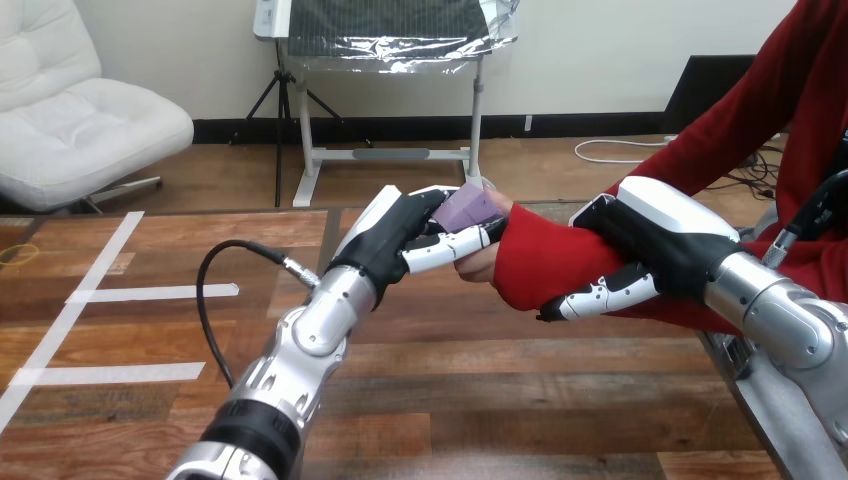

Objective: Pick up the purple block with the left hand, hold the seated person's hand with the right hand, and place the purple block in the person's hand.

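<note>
The left hand (395, 240) pinches the purple block (470, 208) at the person's hand (478, 265); right hand (660, 245) fingers (600, 295) curl round their wrist (535, 265).

Wooden table (480, 400) w/ flat white tape strips (150, 293): left half & near edge open. Centre-right blocked: person's red-sleeved forearm (545, 262) reaches in from right, right hand (650, 245) clasped round it, left hand (400, 240) pinching small purple block (470, 208) at person's hand (482, 264).

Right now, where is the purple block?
In the head view, just right of centre: the purple block is gripped by the left robot hand, directly above the person's hand.
</note>
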### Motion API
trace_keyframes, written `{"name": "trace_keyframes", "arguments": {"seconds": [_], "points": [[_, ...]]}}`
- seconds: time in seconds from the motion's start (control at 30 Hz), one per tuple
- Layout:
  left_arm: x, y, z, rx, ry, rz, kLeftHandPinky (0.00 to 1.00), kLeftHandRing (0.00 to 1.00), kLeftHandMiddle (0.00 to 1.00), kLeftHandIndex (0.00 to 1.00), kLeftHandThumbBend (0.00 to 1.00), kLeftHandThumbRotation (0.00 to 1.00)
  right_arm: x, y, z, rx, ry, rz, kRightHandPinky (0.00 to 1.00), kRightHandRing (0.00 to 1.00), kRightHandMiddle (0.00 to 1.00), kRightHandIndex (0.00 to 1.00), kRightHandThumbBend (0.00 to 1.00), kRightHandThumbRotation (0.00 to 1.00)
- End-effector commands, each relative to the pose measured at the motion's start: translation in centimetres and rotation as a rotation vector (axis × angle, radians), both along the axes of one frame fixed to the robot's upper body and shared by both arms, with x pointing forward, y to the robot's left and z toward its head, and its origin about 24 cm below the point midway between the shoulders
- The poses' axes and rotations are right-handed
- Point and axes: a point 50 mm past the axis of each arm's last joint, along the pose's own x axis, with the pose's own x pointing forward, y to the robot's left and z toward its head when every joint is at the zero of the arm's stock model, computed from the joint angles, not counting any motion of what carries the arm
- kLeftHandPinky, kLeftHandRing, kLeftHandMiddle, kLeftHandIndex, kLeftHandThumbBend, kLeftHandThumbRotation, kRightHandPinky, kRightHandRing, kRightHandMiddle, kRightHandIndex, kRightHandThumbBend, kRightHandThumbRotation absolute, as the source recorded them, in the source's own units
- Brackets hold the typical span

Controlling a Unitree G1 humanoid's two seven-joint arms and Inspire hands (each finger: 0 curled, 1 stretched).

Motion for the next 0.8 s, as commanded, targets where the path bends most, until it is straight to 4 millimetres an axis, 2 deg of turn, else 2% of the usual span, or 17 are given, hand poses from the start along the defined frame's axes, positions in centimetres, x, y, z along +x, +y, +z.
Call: {"name": "trace_keyframes", "arguments": {"seconds": [0.0,0.2,0.37,0.4,0.43,0.57,0.77], "points": [[0.7,0.6,2.6,-0.037,-0.118,-0.003,0.74,0.83,0.85,0.83,0.81,0.68,0.6,1.2,2.5,0.059,-0.092,0.043,0.27,0.30,0.36,0.38,0.83,0.45],[0.3,0.9,2.6,-0.054,-0.132,-0.003,0.75,0.84,0.86,0.83,0.84,0.71,0.3,1.1,2.7,0.029,-0.091,0.048,0.33,0.38,0.45,0.50,0.94,0.56],[0.1,1.2,2.6,-0.075,-0.134,0.003,0.74,0.84,0.87,0.83,0.84,0.71,0.1,1.0,2.8,-0.021,-0.099,0.047,0.43,0.52,0.57,0.61,0.99,0.70],[0.0,1.3,2.6,-0.082,-0.136,0.005,0.74,0.84,0.87,0.83,0.84,0.71,0.1,1.0,2.9,-0.029,-0.102,0.049,0.43,0.52,0.57,0.61,0.99,0.70],[-0.1,1.4,2.6,-0.086,-0.138,0.006,0.74,0.84,0.87,0.83,0.83,0.71,0.0,1.0,2.9,-0.033,-0.104,0.050,0.47,0.58,0.62,0.64,0.99,0.74],[-0.4,1.6,2.6,-0.099,-0.146,0.015,0.73,0.84,0.86,0.82,0.81,0.70,-0.1,0.9,3.0,-0.047,-0.101,0.047,0.53,0.65,0.68,0.69,1.00,0.79],[-0.8,2.0,2.5,-0.099,-0.160,0.027,0.72,0.83,0.85,0.81,0.78,0.71,-0.3,0.8,3.2,-0.051,-0.091,0.045,0.59,0.72,0.74,0.75,1.00,0.87]]}}
